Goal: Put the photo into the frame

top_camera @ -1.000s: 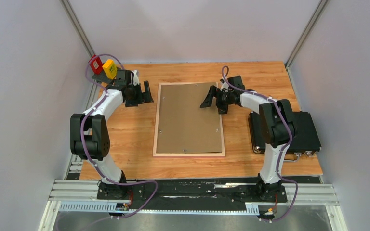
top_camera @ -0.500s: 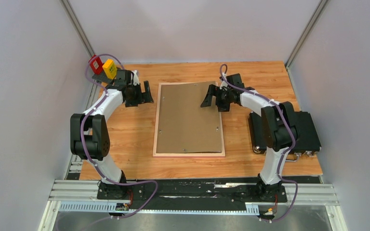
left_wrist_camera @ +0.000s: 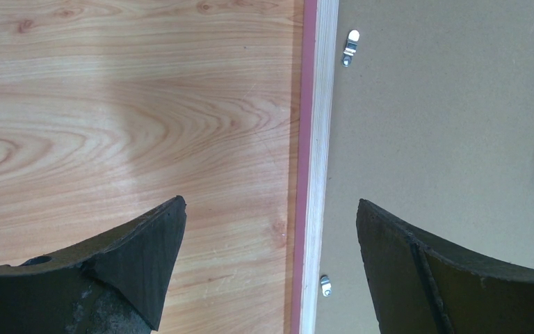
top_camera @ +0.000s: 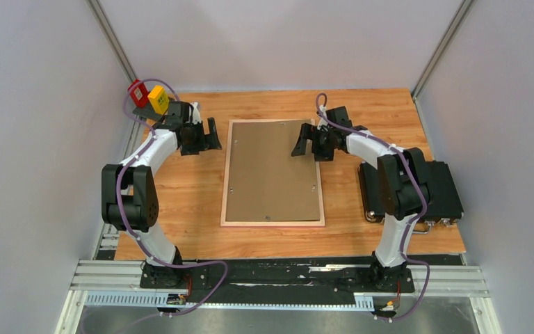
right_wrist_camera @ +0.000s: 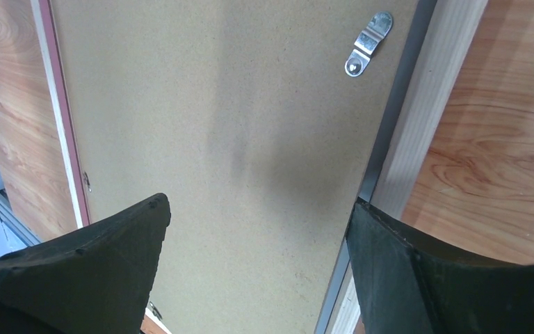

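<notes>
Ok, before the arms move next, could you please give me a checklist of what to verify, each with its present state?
1. The left tool is open and empty, over the frame's left edge: ok.
2. The right tool is open and empty, above the backing board's far right corner: ok.
3. The frame lies flat on the table, back side up: ok.
4. The photo is inside the frame: cannot tell; the board hides whatever is underneath.
5. The clips hold the board: cannot tell.
</notes>
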Action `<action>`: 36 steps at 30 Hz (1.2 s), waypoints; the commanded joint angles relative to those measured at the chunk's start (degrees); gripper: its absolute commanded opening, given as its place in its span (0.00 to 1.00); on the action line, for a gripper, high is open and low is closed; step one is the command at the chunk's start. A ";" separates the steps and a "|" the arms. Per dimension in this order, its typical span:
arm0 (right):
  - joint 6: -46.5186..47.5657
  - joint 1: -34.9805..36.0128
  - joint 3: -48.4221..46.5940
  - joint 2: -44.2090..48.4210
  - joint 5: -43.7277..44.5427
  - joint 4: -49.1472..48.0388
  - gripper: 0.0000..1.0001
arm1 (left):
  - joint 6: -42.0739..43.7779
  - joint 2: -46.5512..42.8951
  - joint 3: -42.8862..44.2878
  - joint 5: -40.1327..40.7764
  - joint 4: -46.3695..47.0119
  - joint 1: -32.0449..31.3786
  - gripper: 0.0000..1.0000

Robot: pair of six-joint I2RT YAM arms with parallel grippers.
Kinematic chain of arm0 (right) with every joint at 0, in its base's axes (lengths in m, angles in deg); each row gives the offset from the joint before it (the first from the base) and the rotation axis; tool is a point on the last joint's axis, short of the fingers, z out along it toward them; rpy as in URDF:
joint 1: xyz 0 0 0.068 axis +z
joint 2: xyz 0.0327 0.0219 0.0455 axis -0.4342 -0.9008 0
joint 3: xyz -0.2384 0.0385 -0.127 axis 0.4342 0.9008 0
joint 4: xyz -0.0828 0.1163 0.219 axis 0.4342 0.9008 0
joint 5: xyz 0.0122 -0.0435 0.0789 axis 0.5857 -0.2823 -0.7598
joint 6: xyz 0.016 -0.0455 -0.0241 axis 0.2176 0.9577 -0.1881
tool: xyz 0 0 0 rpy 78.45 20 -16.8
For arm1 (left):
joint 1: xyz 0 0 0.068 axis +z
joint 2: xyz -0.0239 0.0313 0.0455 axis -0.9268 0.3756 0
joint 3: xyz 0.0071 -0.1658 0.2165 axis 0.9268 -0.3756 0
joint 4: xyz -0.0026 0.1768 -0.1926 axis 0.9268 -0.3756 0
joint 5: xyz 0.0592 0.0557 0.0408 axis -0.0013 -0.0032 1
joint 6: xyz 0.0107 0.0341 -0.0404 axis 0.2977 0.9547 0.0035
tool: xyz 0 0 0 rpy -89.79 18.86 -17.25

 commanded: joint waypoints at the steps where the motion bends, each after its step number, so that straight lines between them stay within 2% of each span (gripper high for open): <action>1: 1.48 0.93 -1.75 3.87 1.08 -1.04 0.92 | 1.24 -3.32 -0.24 0.06 0.61 0.47 0.99; 36: 5.88 2.52 -0.30 7.32 8.38 0.31 0.92 | 1.81 -5.06 -1.03 0.80 0.81 0.49 1.00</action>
